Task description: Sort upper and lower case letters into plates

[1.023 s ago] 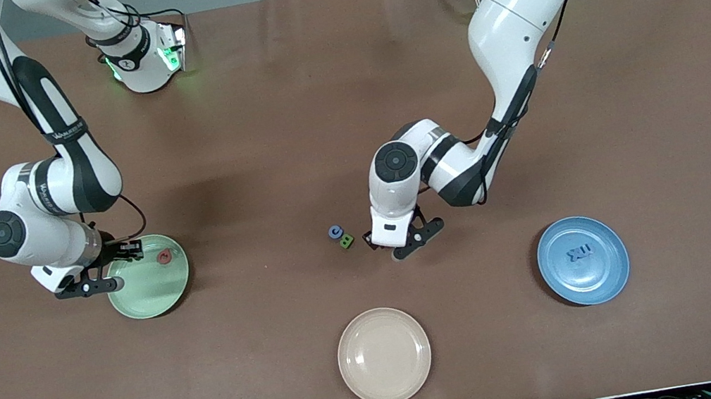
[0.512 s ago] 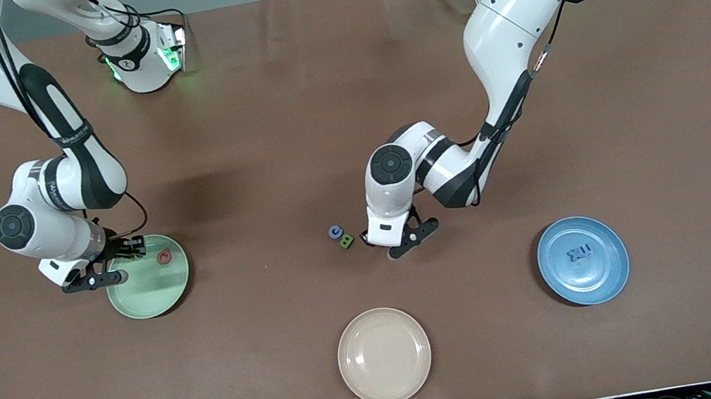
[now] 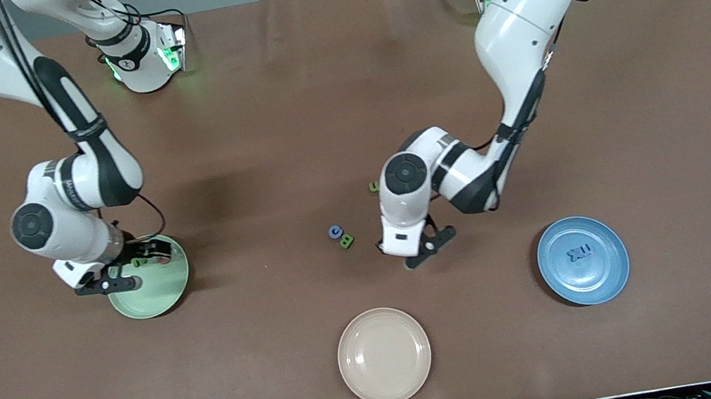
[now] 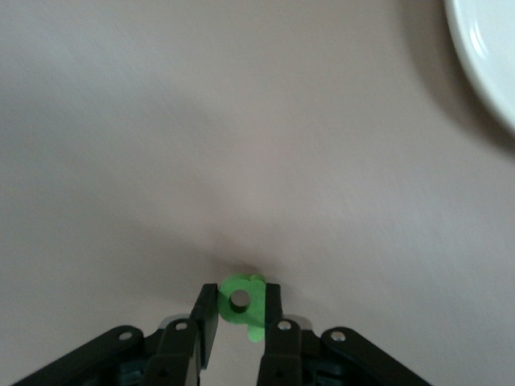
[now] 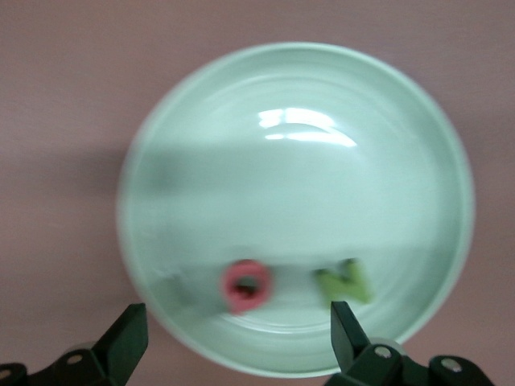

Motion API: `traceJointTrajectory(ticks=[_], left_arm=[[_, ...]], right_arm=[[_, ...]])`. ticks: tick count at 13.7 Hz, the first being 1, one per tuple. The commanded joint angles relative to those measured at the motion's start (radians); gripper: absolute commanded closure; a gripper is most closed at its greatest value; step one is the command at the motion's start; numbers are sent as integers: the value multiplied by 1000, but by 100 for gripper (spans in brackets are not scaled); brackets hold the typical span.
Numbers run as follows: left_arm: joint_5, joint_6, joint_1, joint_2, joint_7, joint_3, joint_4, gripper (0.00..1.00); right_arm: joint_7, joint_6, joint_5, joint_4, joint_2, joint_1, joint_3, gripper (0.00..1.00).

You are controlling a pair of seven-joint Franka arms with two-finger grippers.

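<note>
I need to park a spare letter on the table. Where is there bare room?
Bare cloth lies between the mint green plate and the cream plate, and between the cream plate and the blue plate. It is crowded around the blue letter and green letter, beside the left pincer.

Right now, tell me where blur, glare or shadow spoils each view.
Right wrist view: the pale mint green round plate carries a white glare streak, and the red ring-shaped letter and green letter in it are smeared. Left wrist view: the bright green letter between the fingers is soft. Front view: sharp, with arm shadows on the brown table.
</note>
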Motion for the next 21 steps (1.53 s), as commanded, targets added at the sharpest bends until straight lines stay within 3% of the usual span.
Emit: traceJointTrajectory(ticks=[1, 6, 9, 11, 14, 17, 21], left_arm=[[7, -120, 137, -108, 113, -26, -26, 100], [5, -181, 522, -165, 579, -180, -128, 98], [13, -169, 609, -139, 681, -181, -144, 86], [20, -154, 617, -116, 684, -174, -144, 64], [20, -144, 630, -119, 681, -174, -144, 2], [19, -192, 614, -151, 662, -207, -165, 0], [8, -269, 611, -159, 484, -390, -194, 1]], right_arm=[[248, -40, 9, 59, -1, 128, -4, 0], [662, -11, 11, 169, 120, 384, -4, 0], [836, 0, 9, 266, 211, 471, -4, 0], [910, -8, -3, 356, 281, 521, -5, 0], [910, -6, -9, 439, 337, 533, -5, 0], [906, -8, -63, 499, 389, 562, -5, 7], [901, 0, -100, 533, 432, 564, -5, 11]])
